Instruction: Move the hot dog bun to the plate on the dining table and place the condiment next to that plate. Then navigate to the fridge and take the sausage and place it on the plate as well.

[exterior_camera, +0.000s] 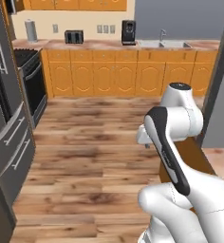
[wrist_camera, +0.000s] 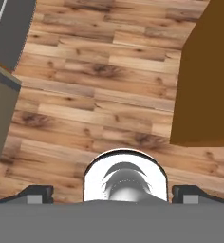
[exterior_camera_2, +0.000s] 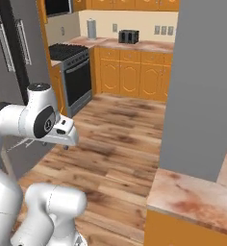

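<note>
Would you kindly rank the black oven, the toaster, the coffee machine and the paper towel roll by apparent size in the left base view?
Largest to smallest as they look:
1. black oven, though it also stands nearest the camera
2. coffee machine
3. paper towel roll and toaster: too alike to rank, one taller, one wider

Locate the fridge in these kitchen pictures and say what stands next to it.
The fridge fills the left edge of the left base view, grey with bar handles. The black oven stands just beyond it, toward the orange cabinets.
</note>
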You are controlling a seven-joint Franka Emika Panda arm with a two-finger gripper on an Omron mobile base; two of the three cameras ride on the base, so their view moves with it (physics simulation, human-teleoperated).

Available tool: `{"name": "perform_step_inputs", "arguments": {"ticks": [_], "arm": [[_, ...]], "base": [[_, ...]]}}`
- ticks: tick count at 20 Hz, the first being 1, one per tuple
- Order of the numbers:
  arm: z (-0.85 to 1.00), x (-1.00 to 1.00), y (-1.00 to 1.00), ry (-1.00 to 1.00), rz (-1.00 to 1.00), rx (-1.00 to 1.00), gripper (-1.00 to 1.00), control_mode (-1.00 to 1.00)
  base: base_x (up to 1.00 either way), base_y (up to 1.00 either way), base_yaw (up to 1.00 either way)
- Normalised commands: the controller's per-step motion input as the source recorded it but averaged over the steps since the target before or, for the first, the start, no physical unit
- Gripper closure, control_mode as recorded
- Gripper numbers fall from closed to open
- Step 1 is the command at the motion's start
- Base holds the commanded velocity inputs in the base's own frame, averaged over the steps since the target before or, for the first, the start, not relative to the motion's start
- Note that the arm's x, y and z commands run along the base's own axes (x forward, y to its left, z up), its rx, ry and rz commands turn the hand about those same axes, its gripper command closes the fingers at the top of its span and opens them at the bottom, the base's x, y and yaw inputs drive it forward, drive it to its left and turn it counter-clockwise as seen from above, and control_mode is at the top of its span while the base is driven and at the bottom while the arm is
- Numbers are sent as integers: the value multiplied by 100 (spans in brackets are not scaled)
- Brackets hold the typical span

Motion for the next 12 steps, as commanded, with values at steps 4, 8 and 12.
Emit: {"name": "perform_step_inputs", "arguments": {"ticks": [4, 8, 12], "arm": [[0, 0, 0, 0, 0, 0, -100, 100], [0, 0, 0, 0, 0, 0, -100, 100], [0, 0, 0, 0, 0, 0, -100, 100]], "base": [[100, 11, -11], [100, 21, -9], [100, 51, -12]]}}
